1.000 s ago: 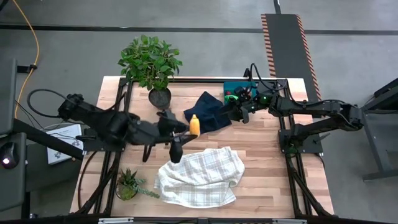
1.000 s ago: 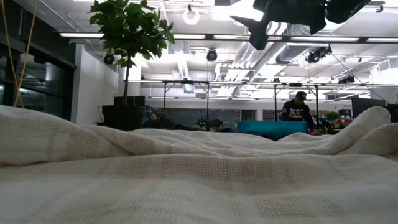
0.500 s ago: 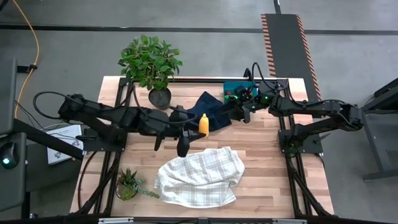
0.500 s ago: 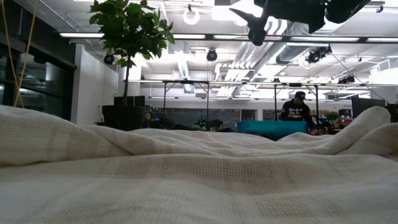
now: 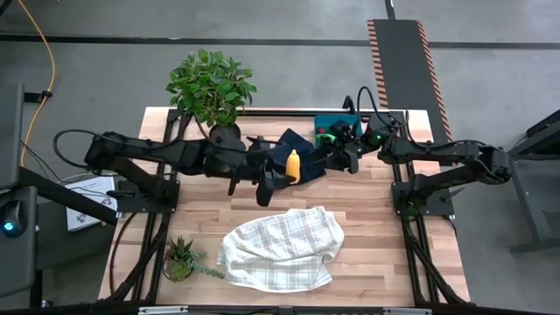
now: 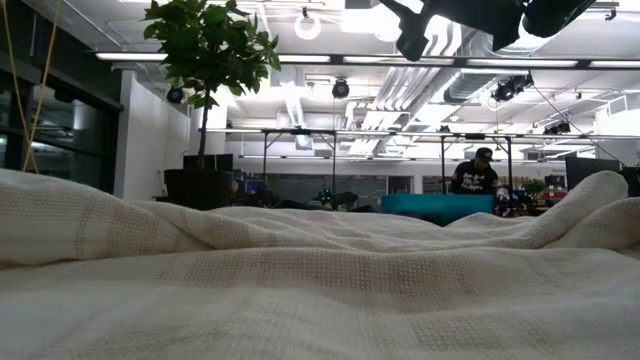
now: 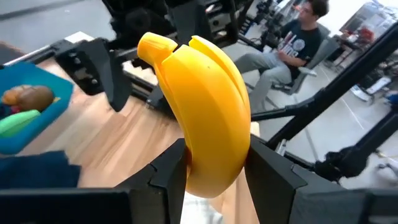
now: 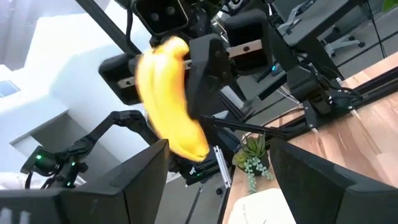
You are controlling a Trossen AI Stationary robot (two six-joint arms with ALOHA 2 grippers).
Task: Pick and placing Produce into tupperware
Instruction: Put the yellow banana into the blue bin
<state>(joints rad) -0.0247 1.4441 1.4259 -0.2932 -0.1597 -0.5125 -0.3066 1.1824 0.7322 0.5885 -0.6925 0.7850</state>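
Partly done, by the look of it: the banana (image 5: 293,164) is off the table (image 5: 367,227), pinched upright in the left claw (image 5: 289,171) above the near edge of the navy cloth (image 5: 282,150), left of the tupperware (image 5: 325,122). That teal box sits at the table's far right edge, and the left wrist view shows a brown oval piece (image 7: 28,97) and a bright green piece (image 7: 18,121) already lying inside it. I judge the banana's trip rightward to the box and its release are what remains; whether other produce waits elsewhere, I cannot tell.

The right claw (image 5: 348,154) hangs just near of the box, fingers spread and empty.

Counted left to right: two potted plants (image 5: 210,87), one banana, one navy cloth, one checked towel (image 5: 280,249) on the near side, one tupperware, two arms.
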